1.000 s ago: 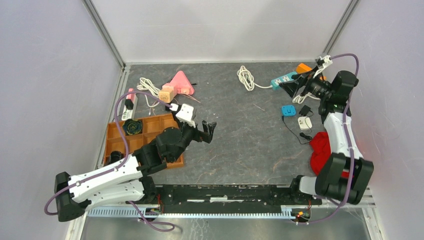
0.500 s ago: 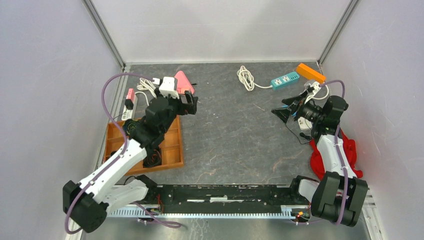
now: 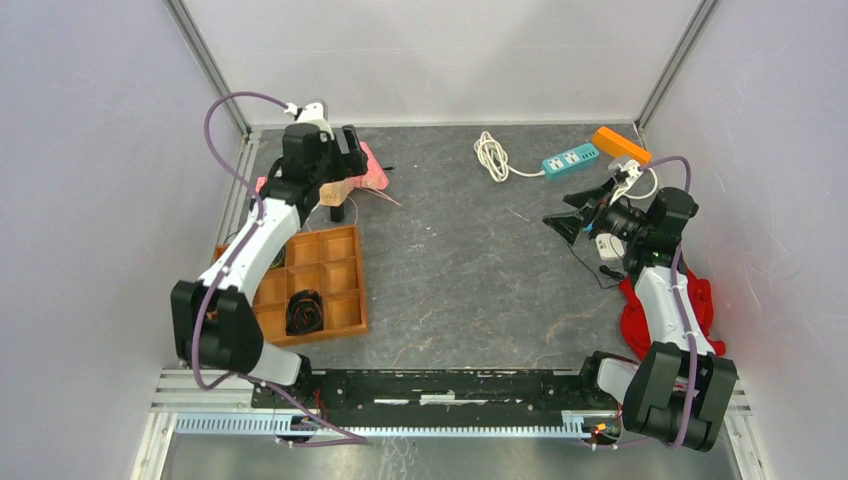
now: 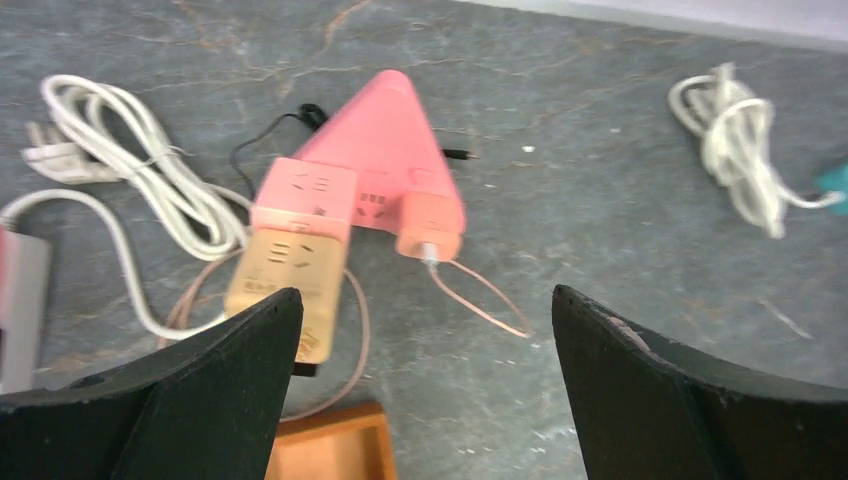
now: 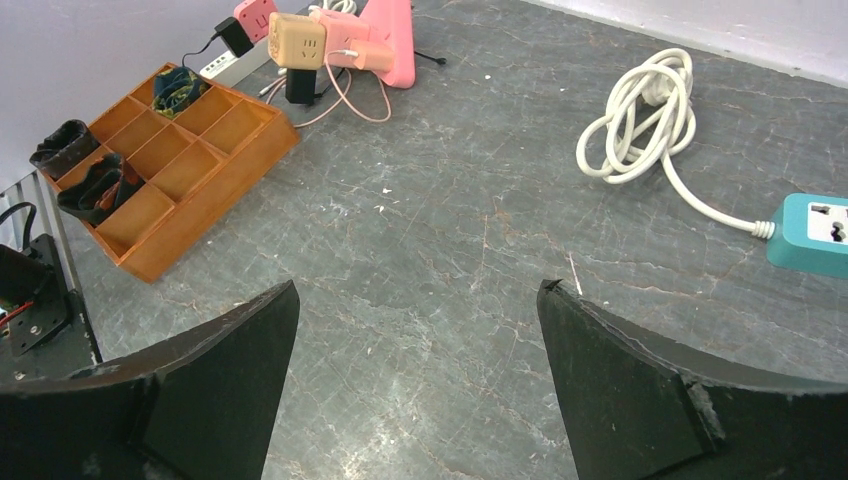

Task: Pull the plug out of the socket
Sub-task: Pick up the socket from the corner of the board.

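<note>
Pink and wedge-shaped, the socket block (image 4: 390, 140) lies at the far left of the grey table (image 3: 470, 280); a pink cube adapter (image 4: 305, 195) sits on its near left edge, with a tan cube adapter (image 4: 285, 285) joined to that; a peach plug (image 4: 430, 215) sits in the block's right side, its thin pinkish cord (image 4: 520, 333) looping onto the table. The left arm (image 3: 250, 250) reaches to that corner; the left jaws hang above the block, spread wide and holding nothing. The right arm (image 3: 660, 280) stands at the right side; the right jaws are spread wide too, empty, over bare table. A wooden tray (image 3: 335, 250) lies near the block; a white coiled cable (image 3: 490, 155) and a teal power strip (image 3: 570, 160) lie far right.
</note>
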Robot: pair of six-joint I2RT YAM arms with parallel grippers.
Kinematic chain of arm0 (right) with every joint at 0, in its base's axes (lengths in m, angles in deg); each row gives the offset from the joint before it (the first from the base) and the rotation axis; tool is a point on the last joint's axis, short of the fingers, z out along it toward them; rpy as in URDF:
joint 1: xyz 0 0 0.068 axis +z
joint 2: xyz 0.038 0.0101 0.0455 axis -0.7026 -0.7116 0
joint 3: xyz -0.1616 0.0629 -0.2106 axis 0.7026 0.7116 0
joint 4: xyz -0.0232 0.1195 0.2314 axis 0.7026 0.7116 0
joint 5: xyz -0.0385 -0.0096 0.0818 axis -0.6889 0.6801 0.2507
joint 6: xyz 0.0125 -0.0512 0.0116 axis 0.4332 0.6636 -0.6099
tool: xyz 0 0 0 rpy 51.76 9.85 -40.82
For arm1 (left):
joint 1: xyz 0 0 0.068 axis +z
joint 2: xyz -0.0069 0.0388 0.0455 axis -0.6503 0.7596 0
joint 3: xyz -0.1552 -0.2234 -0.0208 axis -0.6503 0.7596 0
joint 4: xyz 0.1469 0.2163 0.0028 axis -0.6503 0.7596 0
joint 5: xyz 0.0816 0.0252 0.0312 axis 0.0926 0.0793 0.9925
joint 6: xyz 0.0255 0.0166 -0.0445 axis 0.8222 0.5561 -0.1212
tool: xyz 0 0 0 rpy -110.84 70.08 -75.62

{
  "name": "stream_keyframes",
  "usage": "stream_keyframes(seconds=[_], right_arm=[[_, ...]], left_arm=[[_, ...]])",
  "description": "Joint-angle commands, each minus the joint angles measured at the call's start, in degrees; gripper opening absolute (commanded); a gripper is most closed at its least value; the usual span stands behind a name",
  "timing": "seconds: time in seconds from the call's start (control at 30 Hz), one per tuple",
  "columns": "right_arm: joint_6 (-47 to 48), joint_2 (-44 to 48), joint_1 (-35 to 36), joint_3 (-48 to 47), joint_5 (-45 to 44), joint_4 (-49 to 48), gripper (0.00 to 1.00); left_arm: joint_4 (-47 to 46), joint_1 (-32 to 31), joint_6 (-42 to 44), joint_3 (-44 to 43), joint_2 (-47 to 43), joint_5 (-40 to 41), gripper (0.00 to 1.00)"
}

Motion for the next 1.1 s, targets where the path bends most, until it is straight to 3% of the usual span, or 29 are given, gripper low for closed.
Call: stream_keyframes(seconds=[0.0,0.17,0.33,0.7,1.07], right_arm=[[1.0,1.2,0.1,-2.3,1.2,-0.3,0.95],[1.0,0.7,0.2,-2.3,1.2,-0.1,0.95],[1.1,0.0,0.5,-2.1,1.0,0.0,0.95],[2.8,-1.5,1.6,-2.3,0.5,1.4,0.95],[5.6,-2.9,3.0,-3.3,0.3,4.4,0.94]], left_arm=[[10.3,0.3,12.4,-7.8,7.2,9.9,1.0],[11.9,0.3,18.9,-7.9,11.6,15.7,1.0],[10.6,1.4,20.5,-7.4,12.3,15.5,1.0],[10.5,5.9,17.7,-8.8,17.2,4.6,1.0],[10.5,6.1,17.1,-8.8,20.3,2.4,1.0]])
